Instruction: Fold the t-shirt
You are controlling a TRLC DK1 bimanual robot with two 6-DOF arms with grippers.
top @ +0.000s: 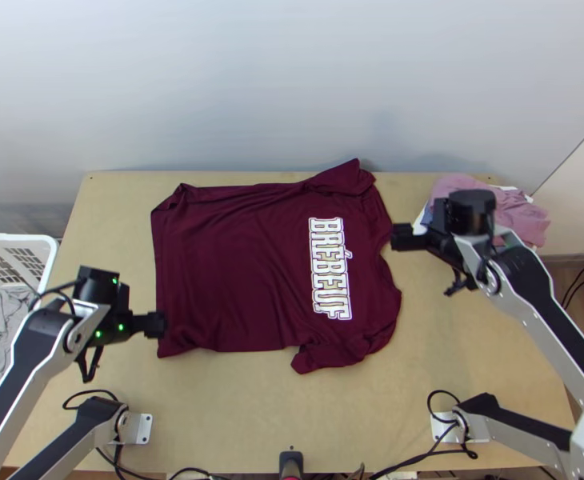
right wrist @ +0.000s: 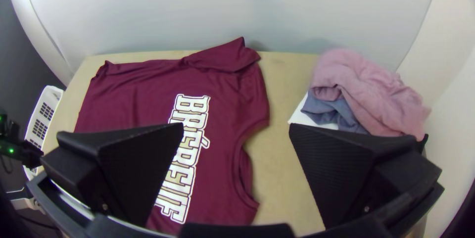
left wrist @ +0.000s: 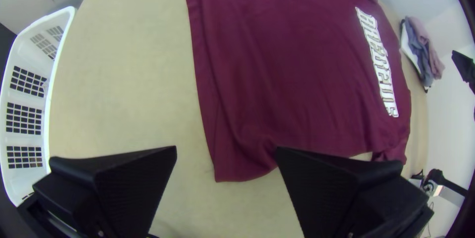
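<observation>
At the far left we see a white basket [top: 50, 268] with grey cloth [top: 2, 324] in it, left of our left end effector [top: 162, 324] and beside the worktop [top: 244, 424]. In its own wrist view, the left end effector [left wrist: 226, 156] is wide, its 2 fingers [left wrist: 141, 178] well apart with nothing gripped. It is at the near hem corner of the t-shirt [top: 236, 264]; we cannot tell whether they touch.

The dark red t-shirt lies spread flat between our 2 end effectors, its hem running from beside the left one toward the back of the worktop. The far hem corner, beyond the left end effector, is rumpled. White lettering [top: 330, 268] faces up on the half closer to the right end effector [top: 396, 237]. Of the 2 sleeves, the far one [top: 346, 176] lies beyond and left of that end effector, partly doubled over; the near one [top: 318, 358] lies on our side of it, creased.

The right end effector is by the neckline. In its own wrist view its 2 fingers [right wrist: 336, 168] are wide apart, and it holds nothing. To its right and a little beyond, we see pink cloth [right wrist: 366, 89] heaped over blue-grey cloth [right wrist: 329, 112], with a white item [right wrist: 303, 117] underneath.
</observation>
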